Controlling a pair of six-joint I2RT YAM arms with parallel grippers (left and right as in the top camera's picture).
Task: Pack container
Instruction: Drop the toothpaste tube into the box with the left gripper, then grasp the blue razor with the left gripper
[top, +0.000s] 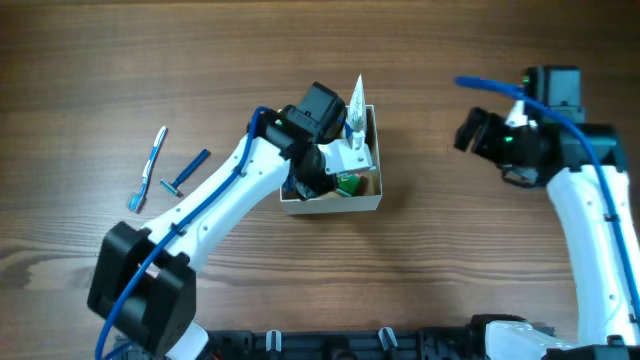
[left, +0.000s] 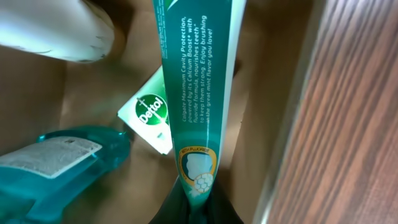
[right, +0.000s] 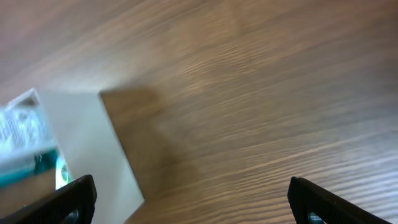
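The container (top: 340, 205) is a small white-walled box with a tan inside, at the table's middle. My left gripper (left: 198, 208) is inside it, shut on the lower end of a green toothpaste tube (left: 196, 74), whose white tip sticks up over the box (top: 355, 100). In the box lie a green-and-white Dettol bar (left: 149, 118), a teal bottle (left: 56, 165) and a white object (left: 56, 31). My right gripper (right: 189, 202) is open and empty above the table, right of the container's white wall (right: 93, 149).
A toothbrush (top: 150, 168) and a blue razor (top: 186, 172) lie on the wooden table to the left of the box. The right arm (top: 520, 140) hovers at the right side.
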